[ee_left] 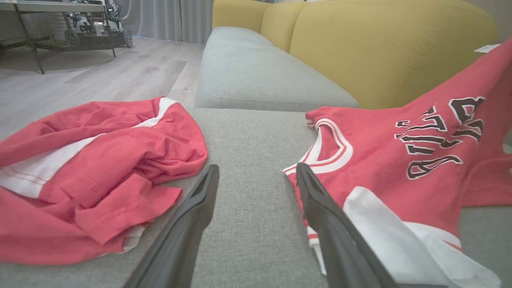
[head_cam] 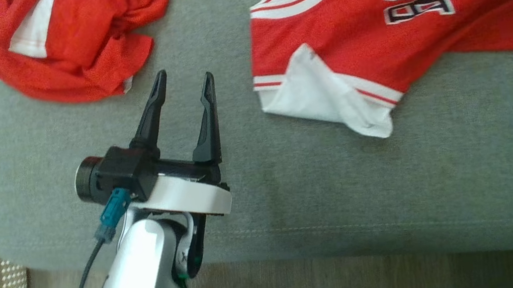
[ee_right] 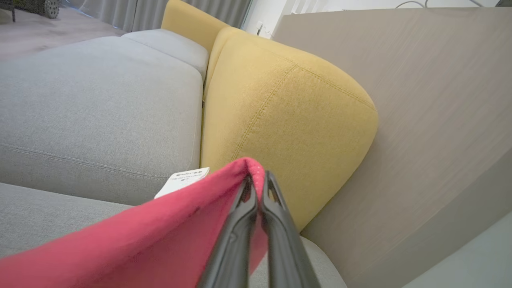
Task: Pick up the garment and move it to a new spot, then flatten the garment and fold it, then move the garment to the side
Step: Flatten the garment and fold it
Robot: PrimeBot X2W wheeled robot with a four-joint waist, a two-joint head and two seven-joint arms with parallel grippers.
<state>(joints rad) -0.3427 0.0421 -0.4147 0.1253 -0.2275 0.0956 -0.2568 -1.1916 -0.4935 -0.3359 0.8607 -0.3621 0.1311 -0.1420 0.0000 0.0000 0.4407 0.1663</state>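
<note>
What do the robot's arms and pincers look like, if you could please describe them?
The left pincer has two long, black, tapering fingers on a black block with a round dark cylinder at its side. A white collar joins it to a glossy silver-white forearm. A teal plug feeds a thin black cable. The right pincer has matching slim dark fingers.

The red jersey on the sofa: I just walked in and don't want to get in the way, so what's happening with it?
The right gripper is shut on one edge of the jersey, holding it up by the yellow backrest, while the rest lies on the grey cushion, one corner turned up white. The left gripper is open between the jersey and a crumpled red garment, gripping nothing. No folding done yet.
</note>
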